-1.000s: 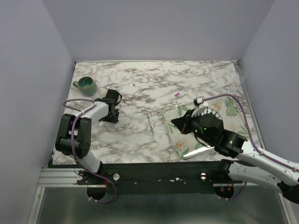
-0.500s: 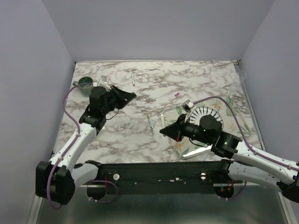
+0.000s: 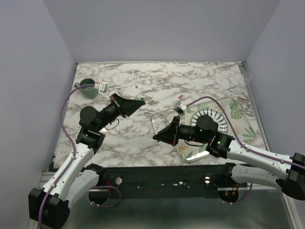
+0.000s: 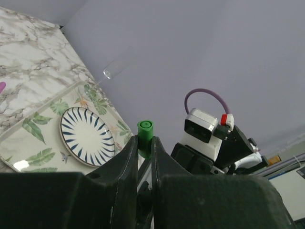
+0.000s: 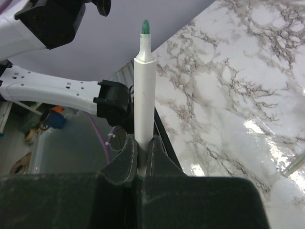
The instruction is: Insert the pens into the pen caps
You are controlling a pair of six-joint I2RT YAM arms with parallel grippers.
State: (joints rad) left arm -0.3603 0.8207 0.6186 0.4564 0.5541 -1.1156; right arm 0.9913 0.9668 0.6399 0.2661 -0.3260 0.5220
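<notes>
The left hand (image 4: pixel 144 143) is clamped on the green pen cap (image 4: pixel 145 136), whose end pokes out past the fingertips. In the overhead view this hand (image 3: pixel 138 101) sits well to the left of the striped plate (image 3: pixel 212 114) and points toward it. The right hand (image 5: pixel 141 148) is clamped on the lower barrel of a white pen (image 5: pixel 144 90), its green tip sticking out beyond the fingers. Seen from above, that hand (image 3: pixel 157 136) is just left of the plate, aimed back toward the left hand, and the two are apart. A second pen (image 3: pixel 153 125) lies on the marble desk (image 3: pixel 200 78) between them, left of the plate. A third pen (image 3: pixel 136 80) lies far beyond the plate to its left, and the pink cap (image 3: pixel 180 96) rests just beyond the plate's far left edge.
</notes>
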